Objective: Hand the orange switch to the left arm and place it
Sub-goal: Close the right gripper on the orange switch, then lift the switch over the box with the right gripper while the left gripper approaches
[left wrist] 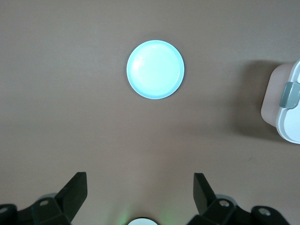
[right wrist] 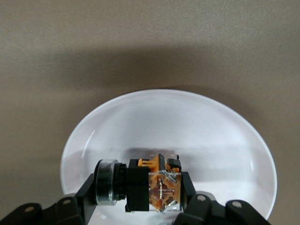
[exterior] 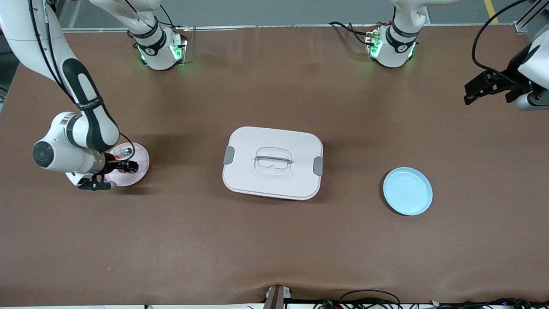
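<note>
My right jaws pinch the orange switch over the pink plate to lift it, while my left jaws wait wide apart (high above the surface).

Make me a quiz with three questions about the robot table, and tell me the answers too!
1. Where is the white box?
A. On the pink plate
B. On the table between the pink plate and the light blue plate
C. In the left gripper

2. How many round plates are on the table?
A. One
B. Two
C. Four

3. What is the right gripper doing?
A. It is shut on the orange switch
B. It is open over the box
C. It is lifting the blue plate

Answers:
1. B: the front view shows the box midway between the pink plate and the light blue plate.
2. B: only those two plates show.
3. A: the right wrist view shows the fingers clamped on the orange switch over the pink plate, while the left gripper waits open.
</note>
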